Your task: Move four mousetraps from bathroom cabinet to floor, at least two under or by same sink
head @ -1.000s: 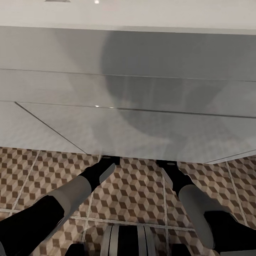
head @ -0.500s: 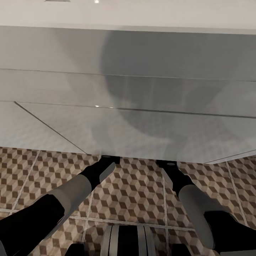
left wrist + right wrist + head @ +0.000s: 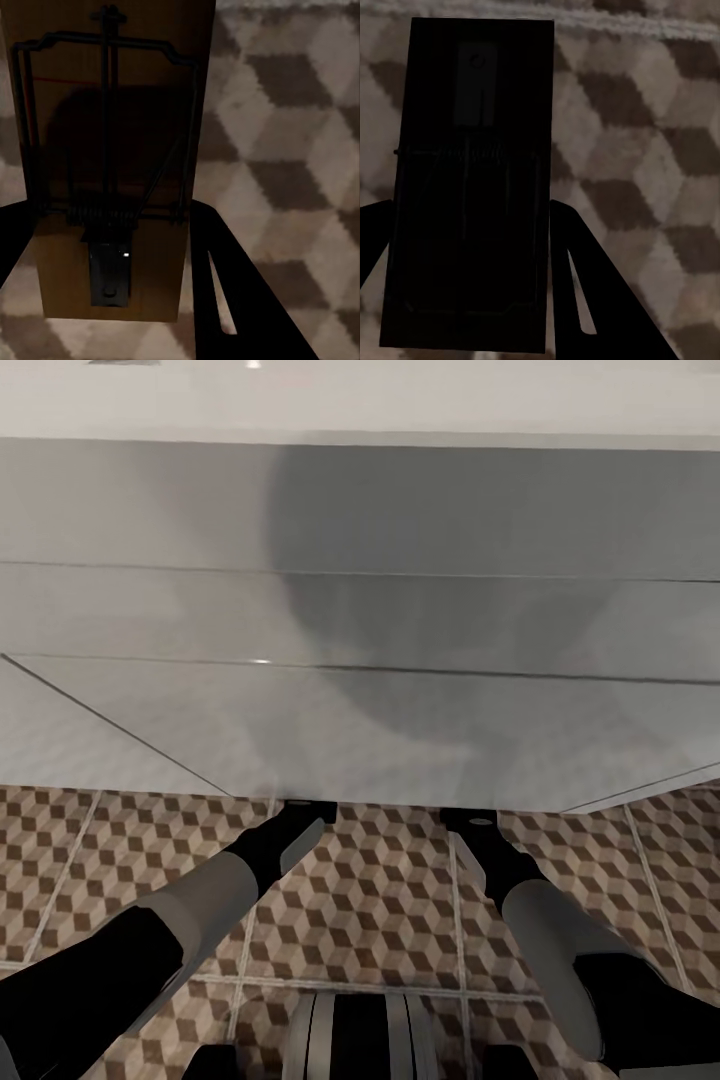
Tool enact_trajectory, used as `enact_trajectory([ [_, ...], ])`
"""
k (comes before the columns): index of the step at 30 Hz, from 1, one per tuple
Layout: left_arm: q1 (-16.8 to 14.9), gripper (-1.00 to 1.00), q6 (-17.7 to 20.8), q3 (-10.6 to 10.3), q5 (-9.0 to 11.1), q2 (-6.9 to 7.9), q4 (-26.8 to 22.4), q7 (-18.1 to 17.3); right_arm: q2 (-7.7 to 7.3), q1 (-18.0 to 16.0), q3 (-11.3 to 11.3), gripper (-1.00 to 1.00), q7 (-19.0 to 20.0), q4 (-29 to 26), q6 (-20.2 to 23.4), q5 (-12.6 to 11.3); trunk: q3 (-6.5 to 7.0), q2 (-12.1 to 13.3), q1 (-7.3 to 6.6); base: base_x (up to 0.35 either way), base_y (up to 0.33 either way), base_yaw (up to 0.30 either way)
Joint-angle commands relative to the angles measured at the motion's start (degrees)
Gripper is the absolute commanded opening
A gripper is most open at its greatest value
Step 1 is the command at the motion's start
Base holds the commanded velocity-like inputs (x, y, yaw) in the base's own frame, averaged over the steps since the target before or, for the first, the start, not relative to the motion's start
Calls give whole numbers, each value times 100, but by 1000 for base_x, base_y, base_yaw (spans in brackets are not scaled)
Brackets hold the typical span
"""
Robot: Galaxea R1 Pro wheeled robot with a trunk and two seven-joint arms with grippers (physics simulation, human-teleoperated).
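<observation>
In the left wrist view a brown wooden mousetrap (image 3: 112, 165) with a wire bar and spring sits between the dark fingers of my left gripper (image 3: 105, 217), which is shut on it, above the cube-patterned bathroom floor (image 3: 285, 150). The right wrist view has a second mousetrap (image 3: 472, 187), very dark in shadow, with my right gripper (image 3: 469, 210) shut on it. In the head view both arms reach forward low over the floor (image 3: 380, 900). The tips of the left gripper (image 3: 305, 810) and the right gripper (image 3: 468, 818) are hidden at the lower edge of a big pale surface.
A large grey-white panelled surface (image 3: 360, 620) with thin dark seams spans the view ahead, with my round shadow on it. I cannot tell what it belongs to. Patterned tiles with pale grout lines run to both sides of my arms and back towards my base (image 3: 360, 1040).
The whole head picture has shifted a little to the left, so the camera has moved. Both arms keep the same pose.
</observation>
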Motion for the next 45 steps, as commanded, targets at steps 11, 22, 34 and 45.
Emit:
enact_trajectory([
  [11, -77, -100, 47, -9, -47, -4, -127, -5, 0, 0, -1, -100, 3, 1, -1, -14, -89, 0, -1, 0, 0, -1],
  [22, -77, -100, 47, -16, -47, -5, -126, -6, 0, 0, -9, -100, 6, 0, -5, -14, -189, 0, -1, 0, 0, 0],
  [34, -77, -100, 47, -18, -47, -6, -127, -5, -2, 0, -10, -100, 4, -10, -6, -14, -257, 0, -1, 0, 0, 0],
  [45, -77, -100, 72, -18, -32, -9, -127, -13, 5, 4, 1, -100, -29, -11, -185, -16, -259, 0, -1, 0, 0, 0],
])
